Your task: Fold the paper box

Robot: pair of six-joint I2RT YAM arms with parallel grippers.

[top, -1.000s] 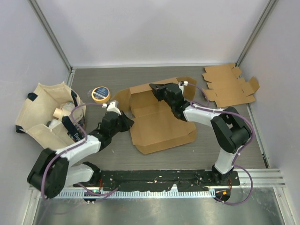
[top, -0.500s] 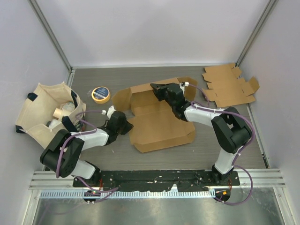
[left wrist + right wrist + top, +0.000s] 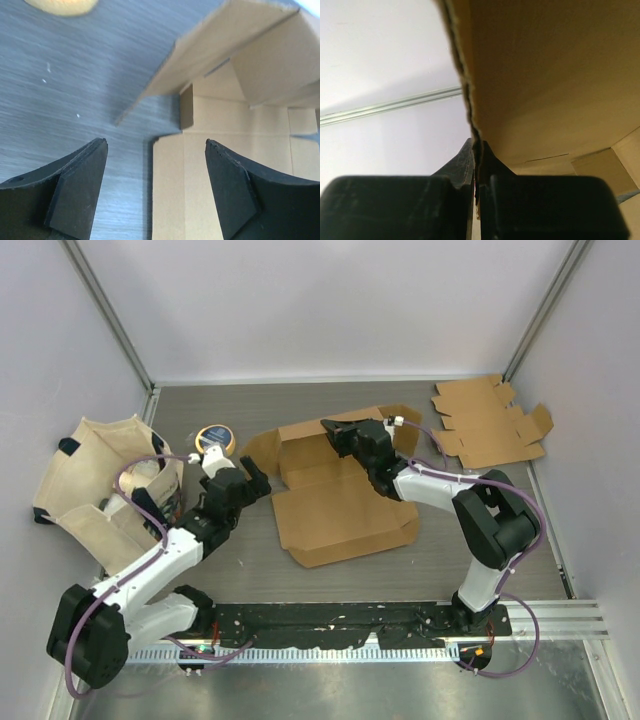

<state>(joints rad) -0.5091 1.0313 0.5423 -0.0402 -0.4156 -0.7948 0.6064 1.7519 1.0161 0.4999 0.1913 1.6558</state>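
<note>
Pinching paper box [image 3: 345,510] flap, right claw [image 3: 476,150]; left claw [image 3: 156,145] spread near edge.

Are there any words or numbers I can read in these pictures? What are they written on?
No words or numbers are readable here.
Tape roll: the middle has a blue round label, too small to read.
Paper box: plain brown, no print showing.
Spare cardboard: plain brown, no print showing.
Cloth bag: no print showing.
</note>
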